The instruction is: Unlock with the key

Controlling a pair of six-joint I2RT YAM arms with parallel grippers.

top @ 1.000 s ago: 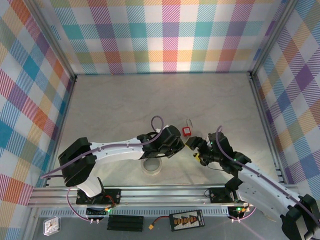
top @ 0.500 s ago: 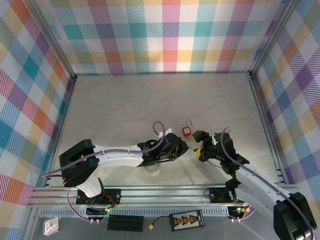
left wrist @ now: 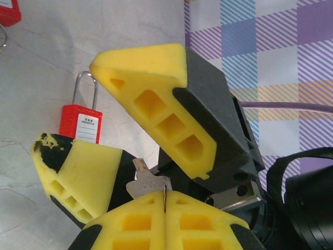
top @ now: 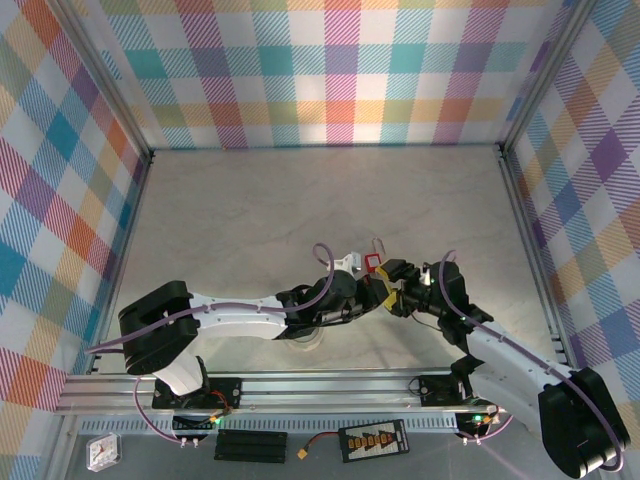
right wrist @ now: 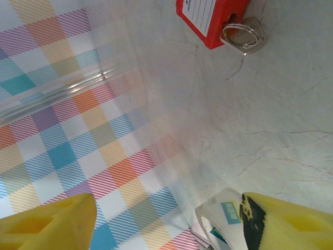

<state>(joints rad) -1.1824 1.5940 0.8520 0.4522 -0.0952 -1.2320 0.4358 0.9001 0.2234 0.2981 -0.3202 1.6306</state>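
Note:
My left gripper [left wrist: 165, 203] is shut on a silver key [left wrist: 148, 183], whose blade sticks up from its yellow fingertips. My right gripper [left wrist: 130, 140] stands open around that key, with one finger [left wrist: 156, 104] above it and one to its left, neither touching it. In the top view the two grippers, left [top: 366, 290] and right [top: 393, 287], meet at mid-table. Just behind them on the table is the red padlock [top: 373, 262], also seen from the left wrist [left wrist: 80, 122] with its steel shackle pointing away. The right wrist view shows the padlock [right wrist: 210, 15] with a metal ring [right wrist: 242, 34] at its end.
A clear tape roll [top: 305, 335] lies under the left arm near the front rail, and the left arm's white camera mount shows by my right gripper's finger [right wrist: 223, 219]. Another red piece [left wrist: 8, 10] sits farther back on the table. Checked walls enclose the table.
The left gripper has carried the key right and up. The right gripper has turned and moved slightly away from the rail, and its jaws have narrowed a little around the key.

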